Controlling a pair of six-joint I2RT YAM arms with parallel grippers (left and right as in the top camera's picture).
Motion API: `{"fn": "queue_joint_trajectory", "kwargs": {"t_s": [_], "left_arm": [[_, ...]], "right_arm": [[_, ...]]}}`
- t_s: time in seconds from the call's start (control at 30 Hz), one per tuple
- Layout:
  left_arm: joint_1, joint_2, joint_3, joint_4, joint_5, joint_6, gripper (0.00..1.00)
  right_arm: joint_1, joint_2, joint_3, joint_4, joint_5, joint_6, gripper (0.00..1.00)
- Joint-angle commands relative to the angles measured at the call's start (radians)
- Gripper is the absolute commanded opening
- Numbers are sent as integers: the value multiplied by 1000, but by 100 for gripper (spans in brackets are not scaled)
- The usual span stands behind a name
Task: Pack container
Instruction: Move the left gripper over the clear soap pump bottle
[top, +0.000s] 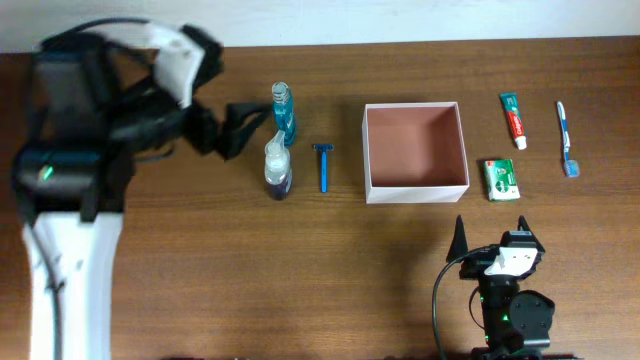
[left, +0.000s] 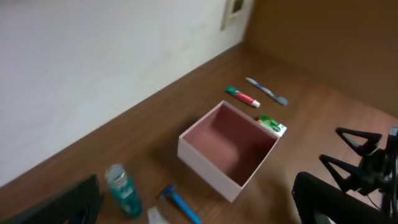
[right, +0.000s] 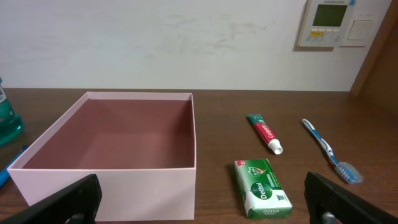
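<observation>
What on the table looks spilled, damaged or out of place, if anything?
Nothing stands out. The container is upright and empty; the blue bottle, spray bottle and razor sit on one side, the toothpaste, toothbrush and soap box on the other.

table (top: 250, 260): dark brown wood | wall (right: 155, 37): plain white | control panel (right: 334, 23): mounted on wall

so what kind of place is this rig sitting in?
Likely an ordinary indoor room used as a robot test bench: a wooden table against a plain white wall, a wall control panel with a display, toothpaste tube and razor laid beside an empty container.
</observation>
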Motion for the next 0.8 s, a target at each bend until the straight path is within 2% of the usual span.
{"fn": "queue_joint_trajectory", "kwargs": {"t_s": [0.0, 0.07, 0.2, 0.27, 0.37, 0.5, 0.63, 0.77], "left_arm": [[-45, 33, 39, 27, 8, 20, 99], [-93, 45, 48, 16, -156, 19, 99], [-239, 79, 74, -60, -669, -55, 99], [-303, 109, 92, -126, -822, -92, 99], [-346, 168, 109, -231, -856, -200, 99], [-338, 246, 109, -338, -856, -346, 100], [-335, 291, 109, -373, -846, -367, 99], [-335, 302, 109, -344, -845, -367, 99]], "right_arm": [[8, -7, -5, -6, 20, 0, 99], [8, -6, -5, -6, 20, 0, 99], [8, -7, -5, -6, 20, 0, 99], [8, -6, -5, -6, 20, 0, 99], [8, -6, -5, -6, 20, 0, 99], [8, -6, -5, -6, 20, 0, 99], [8, -6, -5, -6, 20, 0, 99], [8, -7, -5, -6, 20, 0, 99]]}}
